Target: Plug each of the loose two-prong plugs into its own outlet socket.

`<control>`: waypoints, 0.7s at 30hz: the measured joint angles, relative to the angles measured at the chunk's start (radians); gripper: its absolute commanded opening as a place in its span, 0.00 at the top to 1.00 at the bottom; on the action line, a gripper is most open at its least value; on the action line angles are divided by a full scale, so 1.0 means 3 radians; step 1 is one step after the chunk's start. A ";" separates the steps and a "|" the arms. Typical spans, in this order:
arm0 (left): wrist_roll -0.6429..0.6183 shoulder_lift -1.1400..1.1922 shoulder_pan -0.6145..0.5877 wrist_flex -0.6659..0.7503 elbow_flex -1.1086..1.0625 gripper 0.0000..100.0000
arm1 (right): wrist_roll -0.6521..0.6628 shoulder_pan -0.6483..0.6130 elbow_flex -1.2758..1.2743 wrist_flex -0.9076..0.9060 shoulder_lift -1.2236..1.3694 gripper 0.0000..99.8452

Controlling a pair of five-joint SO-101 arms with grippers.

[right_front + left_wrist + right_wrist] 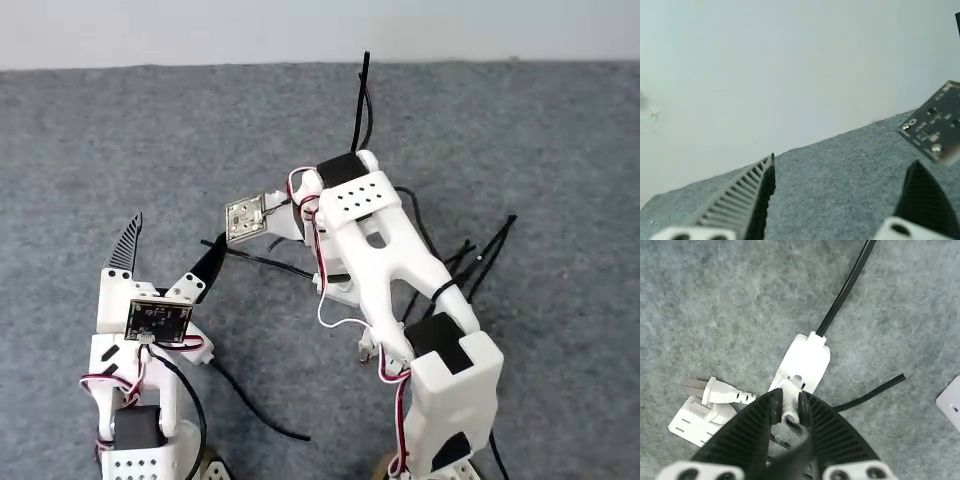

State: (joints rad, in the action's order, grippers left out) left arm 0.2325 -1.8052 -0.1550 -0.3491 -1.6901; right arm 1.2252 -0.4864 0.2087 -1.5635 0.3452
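Note:
My right gripper (788,397) is shut on a white two-prong plug (788,412), held at the end of a white outlet socket (802,360) with a black cord (845,290). A second loose white plug (722,392) lies across another white outlet socket (690,422) on the grey carpet beside it. In the high view the right arm (380,240) stretches over that spot and hides these things. My left gripper (180,228) stands open with nothing in it at the near left, and its black fingers (747,200) point toward the far wall.
Several thin black cables (470,260) trail over the carpet around the right arm, and one (250,410) runs between the two arm bases. A flat white piece (950,402) lies at the edge of the right wrist view. The right arm's camera board (935,125) hangs close to the left gripper.

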 measured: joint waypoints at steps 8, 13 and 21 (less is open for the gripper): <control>0.0000 0.0000 0.0000 0.0000 0.0000 0.62 | 0.0000 -0.0046 0.0000 0.0015 0.0005 0.99; 0.0000 0.0000 0.0000 0.0000 0.0000 0.62 | 0.0000 -0.0051 0.0000 -0.0046 0.0005 0.99; 0.0000 0.0000 0.0000 0.0000 0.0000 0.62 | 0.0000 -0.0046 0.0000 -0.0102 -0.0072 0.99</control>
State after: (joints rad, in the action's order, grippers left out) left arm 0.2325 -1.8052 -0.1550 -0.3491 -1.6901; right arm 1.2252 -0.5002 0.2087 -1.5942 0.3237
